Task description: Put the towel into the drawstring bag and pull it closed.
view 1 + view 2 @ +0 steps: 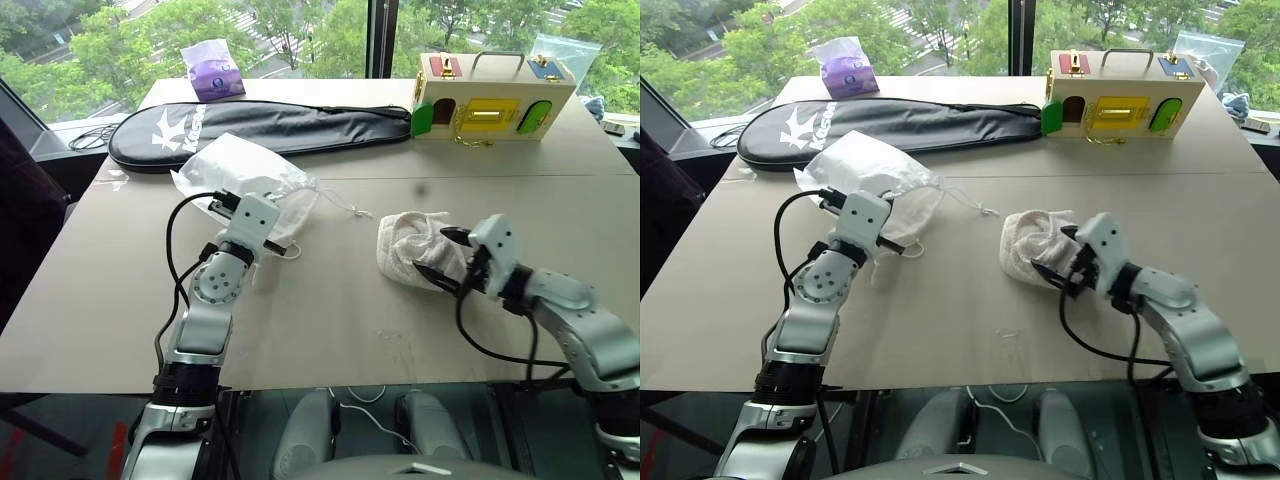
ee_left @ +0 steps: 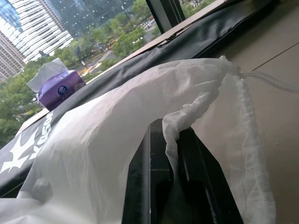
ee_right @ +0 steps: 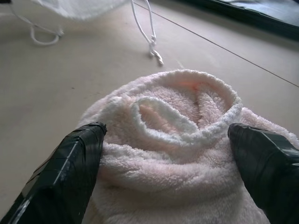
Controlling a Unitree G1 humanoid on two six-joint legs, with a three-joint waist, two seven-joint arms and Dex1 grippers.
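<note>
The rim of the drawstring bag [image 1: 240,170] was pinched in the clenched left hand [image 2: 170,154], just in front of the black racket case [image 1: 270,125]. The towel [image 1: 415,245] was bunched on the surface [image 1: 330,310], right of the bag, straddled by the released right hand [image 3: 168,154].

Fluffy terry towel [image 3: 187,154], thin translucent bag [image 2: 117,130]

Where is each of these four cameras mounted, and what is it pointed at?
Left eye view: on the head, looking down over the table; both arms show.
Right eye view: beside it, same scene.
Left wrist view: along the left gripper, fingers pinching the drawstring bag rim.
Right wrist view: along the right gripper, fingers open around the towel.
Shared: both wrist views show the bag's cord.
</note>
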